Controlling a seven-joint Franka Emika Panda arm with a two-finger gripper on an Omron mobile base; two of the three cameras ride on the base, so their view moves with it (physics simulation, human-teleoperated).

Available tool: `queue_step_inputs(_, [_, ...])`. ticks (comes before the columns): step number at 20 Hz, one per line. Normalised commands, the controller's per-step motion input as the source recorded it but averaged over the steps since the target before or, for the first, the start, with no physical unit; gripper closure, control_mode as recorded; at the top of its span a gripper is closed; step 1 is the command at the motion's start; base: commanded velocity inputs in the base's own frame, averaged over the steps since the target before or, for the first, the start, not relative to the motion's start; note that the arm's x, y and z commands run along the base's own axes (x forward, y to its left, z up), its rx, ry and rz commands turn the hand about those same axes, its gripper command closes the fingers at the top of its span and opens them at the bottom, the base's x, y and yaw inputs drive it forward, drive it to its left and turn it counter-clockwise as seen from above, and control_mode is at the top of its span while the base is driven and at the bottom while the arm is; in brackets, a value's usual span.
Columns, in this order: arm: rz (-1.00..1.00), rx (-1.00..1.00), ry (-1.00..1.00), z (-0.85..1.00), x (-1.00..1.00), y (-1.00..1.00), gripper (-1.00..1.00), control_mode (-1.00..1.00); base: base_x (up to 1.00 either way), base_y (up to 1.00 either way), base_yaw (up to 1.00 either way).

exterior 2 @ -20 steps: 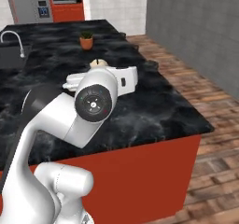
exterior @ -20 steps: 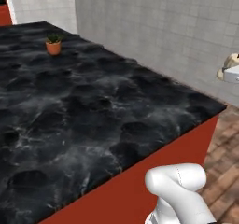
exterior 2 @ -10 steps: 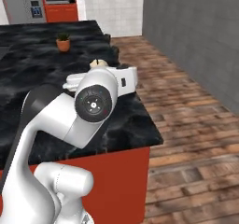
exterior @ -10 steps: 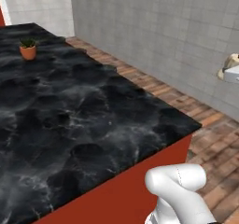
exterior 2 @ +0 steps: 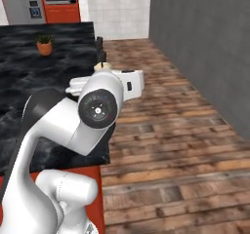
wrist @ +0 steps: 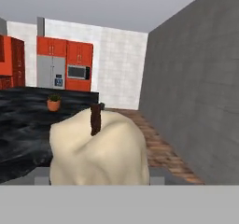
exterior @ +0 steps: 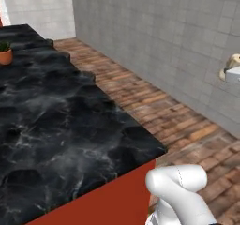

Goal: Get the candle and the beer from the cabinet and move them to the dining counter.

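- Close against the hand camera, the candle (wrist: 99,153) sits as a cream, waxy lump with a short dark wick, and the end effector (exterior 2: 101,66) is closed around it; in the right base view the cream top peeks out above the white hand, well below the far edge of the worktop in the picture, by its right edge.
- From the left base view, the candle (exterior: 233,61) shows at the right edge, held out over the wooden floor, well apart from the black marble worktop (exterior: 56,125).
- A small plant (exterior 2: 44,45) in a terracotta pot stands far back on the worktop, well away from the arm.
- My guess is that the candle is light and rigid, but wax is soft at the surface, so a hard squeeze could dent or chip it.
- Wax is also a bit slick, so a firm, even grip low on the body or the wider base looks safer than pinching near the wick.
- Which part the fingers actually touch is hidden by the candle itself.
- Setting it down base-first and flat on the marble should keep it from tipping; the wide base helps.
- Task-wise, the candle is not yet on the worktop.
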Motion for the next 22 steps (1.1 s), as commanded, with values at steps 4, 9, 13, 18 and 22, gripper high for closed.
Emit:
queue_step_inputs(4, [0.0, 0.0, 0.0, 0.0, 0.0, 0.0, 1.0, 1.0, 0.73, -0.86, 0.19])
queue_step_inputs(9, [0.0, 0.0, 0.0, 0.0, 0.0, 0.0, 1.0, 1.0, 0.83, -0.67, 0.23])
queue_step_inputs(13, [0.0, 0.0, 0.0, 0.0, 0.0, 0.0, 1.0, 1.0, 0.82, -0.63, 0.28])
queue_step_inputs(18, [0.0, 0.0, 0.0, 0.0, 0.0, 0.0, 1.0, 1.0, 0.71, -0.75, 0.29])
queue_step_inputs(22, [0.0, 0.0, 0.0, 0.0, 0.0, 0.0, 1.0, 1.0, 0.82, -0.64, 0.32])
